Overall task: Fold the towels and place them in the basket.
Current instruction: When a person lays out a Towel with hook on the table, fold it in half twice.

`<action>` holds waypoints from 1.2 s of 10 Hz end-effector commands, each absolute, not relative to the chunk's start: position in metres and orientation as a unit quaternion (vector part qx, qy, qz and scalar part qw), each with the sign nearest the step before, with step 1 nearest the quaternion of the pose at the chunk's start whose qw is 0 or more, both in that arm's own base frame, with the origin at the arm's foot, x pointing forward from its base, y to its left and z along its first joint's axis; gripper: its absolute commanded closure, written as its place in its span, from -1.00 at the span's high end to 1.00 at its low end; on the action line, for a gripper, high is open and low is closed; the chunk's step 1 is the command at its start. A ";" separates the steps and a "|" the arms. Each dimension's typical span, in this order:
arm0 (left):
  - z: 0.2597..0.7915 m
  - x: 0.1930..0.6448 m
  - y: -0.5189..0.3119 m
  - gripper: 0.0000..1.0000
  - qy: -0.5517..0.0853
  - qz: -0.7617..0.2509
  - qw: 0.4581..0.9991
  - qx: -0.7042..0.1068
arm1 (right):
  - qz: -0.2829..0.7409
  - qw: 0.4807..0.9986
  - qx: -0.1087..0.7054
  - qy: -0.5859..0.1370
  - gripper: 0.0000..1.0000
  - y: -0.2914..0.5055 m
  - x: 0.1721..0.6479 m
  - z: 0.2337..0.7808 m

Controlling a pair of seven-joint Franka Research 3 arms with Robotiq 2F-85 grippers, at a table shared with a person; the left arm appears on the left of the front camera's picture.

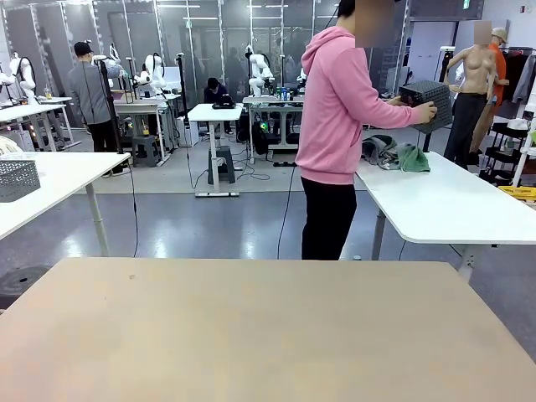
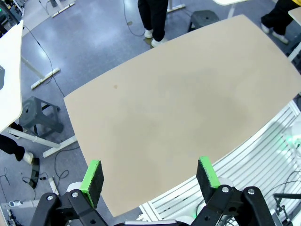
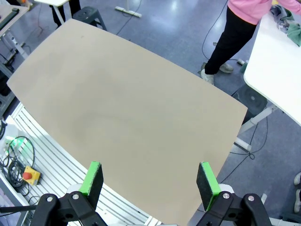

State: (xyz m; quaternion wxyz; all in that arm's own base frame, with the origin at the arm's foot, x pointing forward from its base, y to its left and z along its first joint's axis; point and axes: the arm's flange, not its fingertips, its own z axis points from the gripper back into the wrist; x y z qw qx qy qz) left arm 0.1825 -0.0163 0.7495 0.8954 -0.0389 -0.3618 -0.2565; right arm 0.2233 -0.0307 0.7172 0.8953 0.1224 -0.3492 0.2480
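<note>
Two black grippers with green pads hang above one tan rectangular tabletop (image 1: pixel 251 335). The left gripper (image 2: pixel 149 170) has its jaws spread wide and holds nothing, with the tabletop straight below and ahead of it. Well beyond it and off to its left, a light grey lattice basket (image 1: pixel 17 177) sits on a white table. Far ahead of both grippers, past the tabletop's far edge, a person in a pink hooded top (image 1: pixel 339 109) stands turned rightward at a second white table (image 1: pixel 452 209). On that table lies a loose heap of small terry towels (image 1: pixel 394 152), grey at the left and a green one (image 1: pixel 413 157) at the right, so crumpled that no long axis can be told. Above the heap the person's hand (image 1: pixel 427 111) holds the dark grey rectangular mesh-sided plastic basket (image 1: pixel 419 90) up off the table, tilted; which way its opening faces I cannot tell. The right gripper (image 3: pixel 149 170) is likewise spread wide and holds nothing, the heap far ahead and to its right.
</note>
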 end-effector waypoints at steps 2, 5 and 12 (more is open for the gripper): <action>0.751 0.184 -0.017 1.00 -0.360 -0.262 0.895 -0.037 | 0.251 0.894 0.125 -0.348 1.00 -0.030 0.223 0.718; 0.751 0.184 -0.017 1.00 -0.360 -0.262 0.895 -0.037 | 0.251 0.894 0.125 -0.348 1.00 -0.030 0.223 0.718; 0.751 0.184 -0.017 1.00 -0.360 -0.262 0.895 -0.037 | 0.251 0.894 0.125 -0.348 1.00 -0.030 0.223 0.718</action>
